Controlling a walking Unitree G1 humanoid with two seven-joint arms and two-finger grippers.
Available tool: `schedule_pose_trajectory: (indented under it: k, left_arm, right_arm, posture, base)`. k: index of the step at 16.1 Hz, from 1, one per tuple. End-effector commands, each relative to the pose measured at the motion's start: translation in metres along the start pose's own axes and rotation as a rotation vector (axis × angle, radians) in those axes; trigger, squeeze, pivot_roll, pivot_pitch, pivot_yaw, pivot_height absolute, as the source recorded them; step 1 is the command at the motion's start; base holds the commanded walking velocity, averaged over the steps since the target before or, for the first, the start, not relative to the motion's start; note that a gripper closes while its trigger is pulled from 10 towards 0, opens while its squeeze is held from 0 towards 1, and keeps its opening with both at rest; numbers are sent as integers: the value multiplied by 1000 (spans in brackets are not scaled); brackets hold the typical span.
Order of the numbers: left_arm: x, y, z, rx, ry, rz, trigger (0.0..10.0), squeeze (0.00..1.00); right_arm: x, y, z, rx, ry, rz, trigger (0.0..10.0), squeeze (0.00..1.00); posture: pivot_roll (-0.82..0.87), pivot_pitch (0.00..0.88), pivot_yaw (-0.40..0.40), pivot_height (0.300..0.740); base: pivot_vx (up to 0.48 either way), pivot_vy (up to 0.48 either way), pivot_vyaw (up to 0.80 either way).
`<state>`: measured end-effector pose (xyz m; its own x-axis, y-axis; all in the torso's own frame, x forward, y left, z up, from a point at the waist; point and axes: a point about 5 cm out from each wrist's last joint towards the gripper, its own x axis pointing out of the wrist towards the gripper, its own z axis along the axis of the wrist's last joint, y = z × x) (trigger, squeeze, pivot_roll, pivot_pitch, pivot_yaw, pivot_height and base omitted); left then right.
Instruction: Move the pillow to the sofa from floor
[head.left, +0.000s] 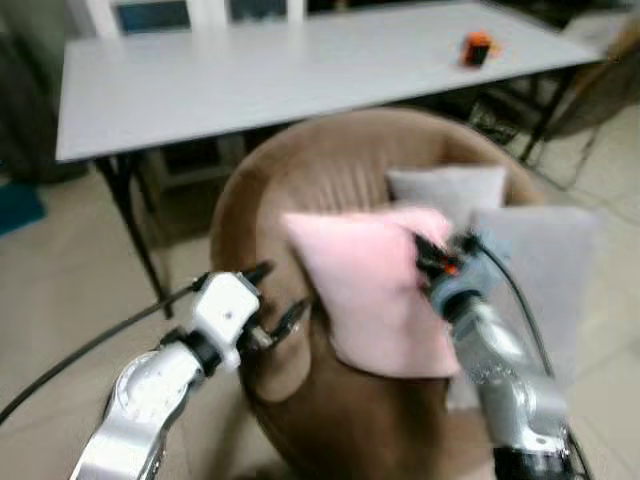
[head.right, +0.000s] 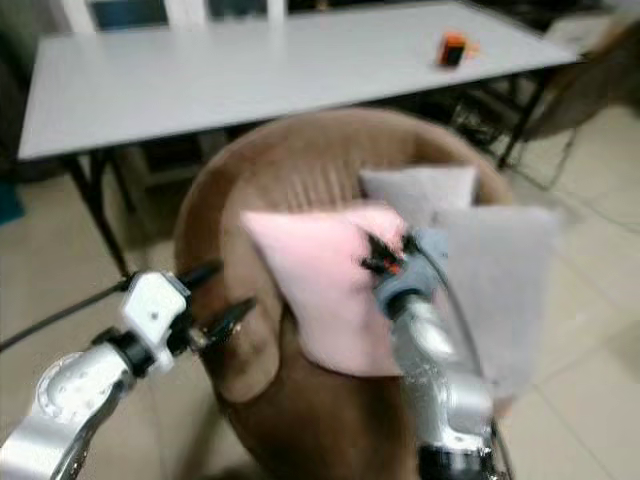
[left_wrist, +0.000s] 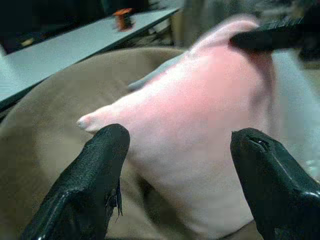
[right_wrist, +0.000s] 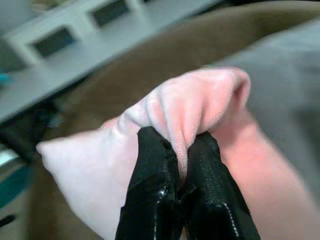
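A pink pillow (head.left: 375, 295) hangs over the seat of a round brown sofa chair (head.left: 330, 160). My right gripper (head.left: 432, 257) is shut on the pillow's upper right edge; the right wrist view shows the pink fabric (right_wrist: 190, 110) pinched and bunched between the two black fingers (right_wrist: 150, 195). To the left of the pillow my left gripper (head.left: 275, 300) stands open beside the chair's left arm. The left wrist view has both fingers (left_wrist: 90, 185) spread wide, with the pillow (left_wrist: 200, 140) just beyond them and not touching.
Two grey cushions (head.left: 450, 190) (head.left: 545, 270) lean against the chair's back and right side. Behind the chair stands a long white table (head.left: 250, 70) with black legs and a small orange object (head.left: 477, 47) on it. Tiled floor (head.left: 60, 290) lies to the left.
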<state>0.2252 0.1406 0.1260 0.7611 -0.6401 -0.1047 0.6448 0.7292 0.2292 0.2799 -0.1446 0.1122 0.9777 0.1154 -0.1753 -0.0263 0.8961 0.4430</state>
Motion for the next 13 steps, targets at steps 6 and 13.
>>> schedule_pose_trajectory:
  k: [6, 13]
  left_arm:
    - [-3, -6, -12, 0, 106, -264, 10000, 0]
    - [0, -3, -12, 25, 114, -290, 10000, 0]
  right_arm:
    - [34, 12, 21, 96, -32, 54, 10000, 0]
    - [73, -9, 24, 200, -30, 8, 10000, 0]
  posture:
    - [51, 0, -9, 740]
    - [60, 0, -7, 740]
  base:
    - [0, 0, 0]
    - [0, 0, 0]
